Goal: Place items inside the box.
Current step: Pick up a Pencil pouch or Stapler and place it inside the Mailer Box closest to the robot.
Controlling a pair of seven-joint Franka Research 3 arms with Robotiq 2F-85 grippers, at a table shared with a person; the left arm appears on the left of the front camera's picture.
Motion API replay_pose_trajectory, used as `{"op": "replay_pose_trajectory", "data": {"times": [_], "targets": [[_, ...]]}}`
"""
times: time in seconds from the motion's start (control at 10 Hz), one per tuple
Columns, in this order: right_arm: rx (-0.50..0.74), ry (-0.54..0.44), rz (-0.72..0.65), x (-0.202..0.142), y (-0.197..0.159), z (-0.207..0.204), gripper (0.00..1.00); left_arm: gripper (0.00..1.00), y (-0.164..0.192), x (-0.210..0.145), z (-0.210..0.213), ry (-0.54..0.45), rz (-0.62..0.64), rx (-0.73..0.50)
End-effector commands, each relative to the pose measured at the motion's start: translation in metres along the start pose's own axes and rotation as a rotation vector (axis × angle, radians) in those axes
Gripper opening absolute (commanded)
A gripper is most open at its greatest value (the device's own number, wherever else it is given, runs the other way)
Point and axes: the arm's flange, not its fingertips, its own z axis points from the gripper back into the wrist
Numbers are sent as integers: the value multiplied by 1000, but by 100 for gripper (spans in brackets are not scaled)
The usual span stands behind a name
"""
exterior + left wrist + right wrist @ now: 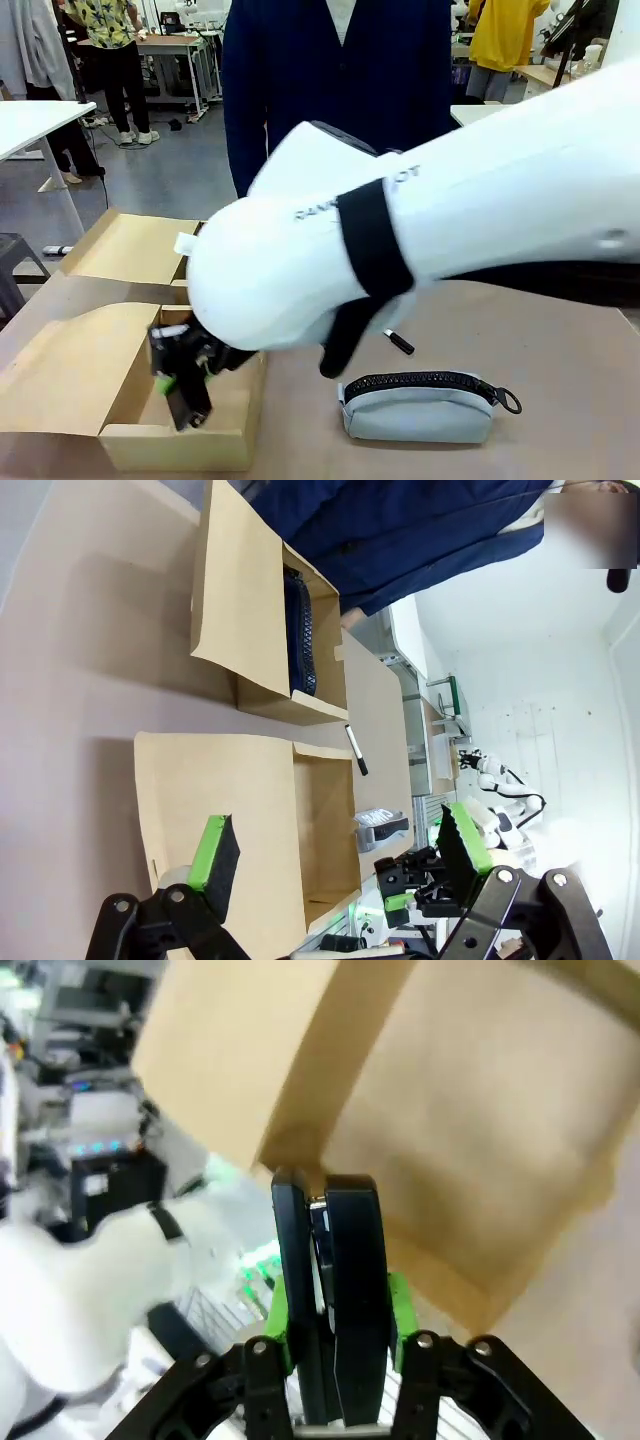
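Observation:
My right gripper (pixel 183 388) reaches across the middle and hangs above the near cardboard box (pixel 178 443) at the lower left. It is shut on a black stapler (pixel 335 1280), held upright between the green pads above the box's brown floor. A navy pouch (pixel 300 630) lies in the farther box section (pixel 240 600). The black-and-white marker (pixel 398 342) lies on the table beside the pale grey-blue zip pencil case (pixel 420 408). My left gripper (pixel 338 842) is open, high above the table, with nothing between its fingers.
The right arm's white bulk (pixel 430 240) covers the middle of the front view. A person in a navy top (pixel 330 80) stands at the far side. Open flaps (pixel 60 370) spread left of the near box. Bare table (pixel 560 380) lies at the right.

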Motion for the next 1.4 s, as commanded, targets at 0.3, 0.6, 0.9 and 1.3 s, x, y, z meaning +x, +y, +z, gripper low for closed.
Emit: {"op": "replay_pose_trajectory", "data": {"times": [0.3,0.6,0.9,1.3], "targets": [[-129,-60,-28,47,25,-63,42,100,0,0,-2,-14,-18,-23],[-131,-79,-61,48,9,-58,42,100,0,0,-2,-14,-18,-23],[-108,-53,-52,46,3,-61,100,100,0,0,-2,-14,-18,-23],[-55,-73,-79,40,-10,-56,100,100,0,0,-2,-14,-18,-23]]}}
